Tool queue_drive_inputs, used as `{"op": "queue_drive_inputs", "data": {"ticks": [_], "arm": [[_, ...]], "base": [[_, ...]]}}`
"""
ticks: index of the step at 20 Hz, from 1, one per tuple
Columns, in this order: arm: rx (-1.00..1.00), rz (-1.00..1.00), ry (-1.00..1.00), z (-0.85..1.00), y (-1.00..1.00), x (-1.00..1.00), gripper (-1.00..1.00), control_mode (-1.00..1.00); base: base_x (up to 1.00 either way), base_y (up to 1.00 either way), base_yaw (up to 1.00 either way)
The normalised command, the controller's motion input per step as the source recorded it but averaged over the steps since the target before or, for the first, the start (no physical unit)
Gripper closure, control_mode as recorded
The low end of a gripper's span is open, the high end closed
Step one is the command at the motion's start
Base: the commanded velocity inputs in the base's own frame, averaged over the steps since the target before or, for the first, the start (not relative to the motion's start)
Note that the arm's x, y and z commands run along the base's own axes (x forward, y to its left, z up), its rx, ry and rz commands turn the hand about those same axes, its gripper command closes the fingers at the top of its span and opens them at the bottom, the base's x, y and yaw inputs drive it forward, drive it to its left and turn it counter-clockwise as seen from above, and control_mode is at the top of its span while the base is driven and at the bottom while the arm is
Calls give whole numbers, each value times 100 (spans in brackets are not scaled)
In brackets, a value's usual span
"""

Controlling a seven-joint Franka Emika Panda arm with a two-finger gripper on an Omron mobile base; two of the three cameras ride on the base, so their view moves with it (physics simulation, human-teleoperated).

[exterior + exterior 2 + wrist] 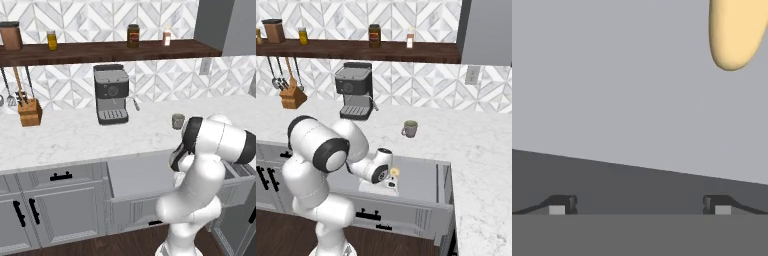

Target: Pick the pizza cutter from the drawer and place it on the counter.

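The drawer point(418, 179) is pulled out below the counter point(476, 150), its flat grey inside point(140, 175) showing. The pizza cutter point(394, 172) lies in it, and its yellow-tan handle point(734, 30) ends at the upper right of the hand view; the wheel end is out of frame. My gripper point(390, 184) reaches down into the drawer just in front of the cutter. It is open: the fingertips point(562, 204) stand wide apart with nothing between them, and the handle sits beyond them, off to the right. In the left base view my own arm hides the hand.
On the counter point(75, 135) stand a coffee machine point(111, 94), a grey mug point(410, 128) behind the drawer and a knife block point(30, 112). Jars line the dark wooden shelf point(110, 50). Grey cabinet doors with black handles point(50, 210) are left of the drawer.
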Motion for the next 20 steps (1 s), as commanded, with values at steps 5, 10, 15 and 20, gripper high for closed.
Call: {"op": "queue_drive_inputs", "data": {"ticks": [5, 10, 15, 20], "arm": [[1, 19, 0, 50, -14, -83, -100, -100], [14, 19, 0, 58, -43, 33, -100, -100], [17, 9, 0, 11, -61, 85, -100, -100], [9, 0, 0, 0, -7, 90, -100, -100]], "base": [[0, 0, 0], [0, 0, 0], [0, 0, 0], [0, 0, 0]]}}
